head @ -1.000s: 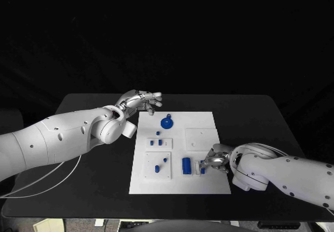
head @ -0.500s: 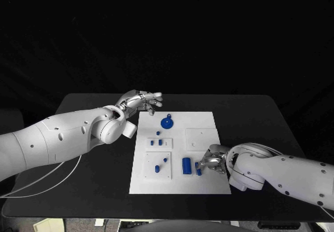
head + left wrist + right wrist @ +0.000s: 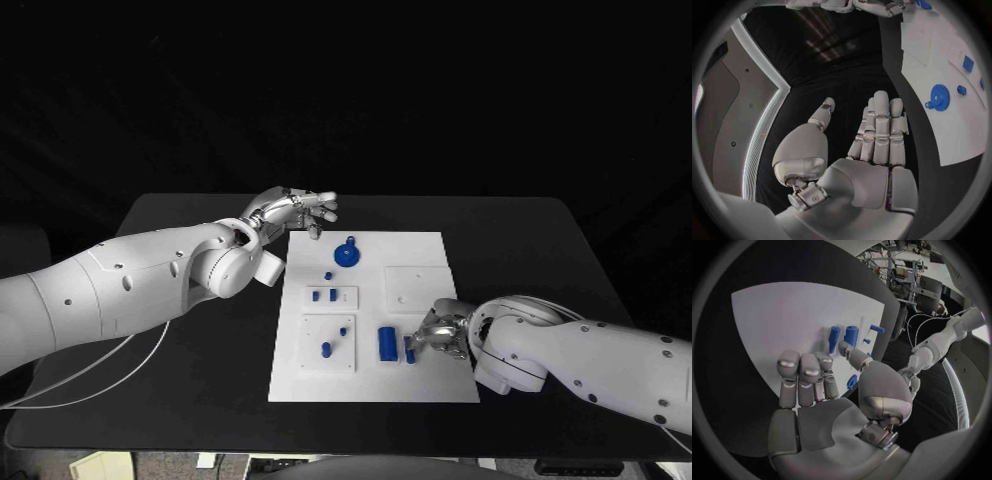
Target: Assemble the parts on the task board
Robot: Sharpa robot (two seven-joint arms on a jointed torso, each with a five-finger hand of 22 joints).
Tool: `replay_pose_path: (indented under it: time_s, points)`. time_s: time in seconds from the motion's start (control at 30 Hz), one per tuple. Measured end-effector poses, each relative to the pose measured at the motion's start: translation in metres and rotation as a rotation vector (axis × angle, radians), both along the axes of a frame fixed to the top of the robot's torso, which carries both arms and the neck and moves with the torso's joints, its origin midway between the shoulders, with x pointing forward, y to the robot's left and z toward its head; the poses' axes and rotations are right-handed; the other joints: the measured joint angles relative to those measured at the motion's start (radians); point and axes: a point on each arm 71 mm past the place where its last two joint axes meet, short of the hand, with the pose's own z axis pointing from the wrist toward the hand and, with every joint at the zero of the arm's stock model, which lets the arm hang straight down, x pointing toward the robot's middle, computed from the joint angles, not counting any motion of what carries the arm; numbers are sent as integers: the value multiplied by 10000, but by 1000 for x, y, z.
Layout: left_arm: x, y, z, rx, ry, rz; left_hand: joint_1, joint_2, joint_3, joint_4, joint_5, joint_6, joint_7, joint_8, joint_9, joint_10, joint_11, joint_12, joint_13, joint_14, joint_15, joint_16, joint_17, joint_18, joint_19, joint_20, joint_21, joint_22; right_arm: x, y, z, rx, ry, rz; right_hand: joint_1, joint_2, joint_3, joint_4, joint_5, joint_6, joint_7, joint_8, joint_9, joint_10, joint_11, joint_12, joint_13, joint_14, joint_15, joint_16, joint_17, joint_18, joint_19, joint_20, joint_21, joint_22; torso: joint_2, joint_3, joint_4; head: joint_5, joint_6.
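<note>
A black table (image 3: 188,390) carries the white task board (image 3: 433,385) at its middle.

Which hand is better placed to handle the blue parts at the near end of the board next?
Right. The right hand sits over the white board beside the small blue peg and blue cylinder. The left hand hovers open off the board's far corner.

I am watching the left robot hand (image 3: 294,211) hovering with nothing in it, fingers (image 3: 879,131) stretched out straight, thumb apart. My right robot hand (image 3: 438,335) is reaching low, palm down, fingers (image 3: 804,376) curled and thumb bending inward.
</note>
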Motion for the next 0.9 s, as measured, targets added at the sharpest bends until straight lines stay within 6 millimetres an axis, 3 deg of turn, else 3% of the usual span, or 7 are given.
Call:
replay_pose_path:
  time_s: [0.2,0.33,0.47,0.57,0.73,0.9]
  points:
    - [0,0,0,3,9,-2,0,0,0,0,0,0,0,0,0,0,0,0,0,0,0,0,-1,0,-1,1,0,-1,0,-4,0,-124,-66,66,-18,-18,-42,-42,0,3,-3,-1,8,0,0,0,11,0,1,0,0,0,-1,1,-16,4,0,-1,0,5,3]
    - [0,0,0,8,18,2,0,0,0,0,0,0,0,0,-1,-1,-1,0,0,0,0,0,-1,0,-15,16,0,6,-1,-7,0,-129,-73,210,-187,-187,-278,-46,131,4,-4,-1,7,0,0,0,23,0,2,0,3,0,-1,2,-37,27,0,3,0,12,4]
    - [0,1,0,12,25,5,0,0,0,0,0,0,0,0,-1,-1,-1,0,0,0,0,0,-1,1,-15,16,0,9,-5,-6,1,-37,2,481,-509,-617,-801,-43,256,5,-4,-1,16,0,0,0,41,-2,1,0,11,-1,-2,2,-37,42,-1,8,-5,31,4]
    - [0,1,0,13,29,3,0,0,0,0,0,-1,0,0,-1,-1,-1,0,0,0,0,0,-2,0,-16,16,0,9,-7,-4,1,0,72,701,-700,-808,-1319,-124,350,5,-5,-1,39,-54,-54,0,56,-42,-33,0,26,0,-45,-38,-86,55,-2,11,-11,35,9]
    - [0,1,0,14,35,-1,0,0,0,0,0,0,0,0,-1,-1,-1,0,0,0,0,0,7,1,-16,17,0,8,-9,-3,0,-46,181,966,-709,-817,-1696,-344,179,5,-6,-1,57,-55,-55,1,66,-72,-39,0,26,-5,-81,-141,-147,69,-3,12,-14,27,15]
    - [0,1,0,16,48,-8,0,0,0,0,0,-1,0,0,-1,-2,-2,0,0,0,0,0,7,1,-16,17,0,7,-11,-3,-2,-141,265,1167,-341,-659,-1698,-508,-349,18,-19,-1,72,-54,-55,1,66,-73,-39,0,25,-21,-61,-161,-153,82,-3,9,-14,12,12]
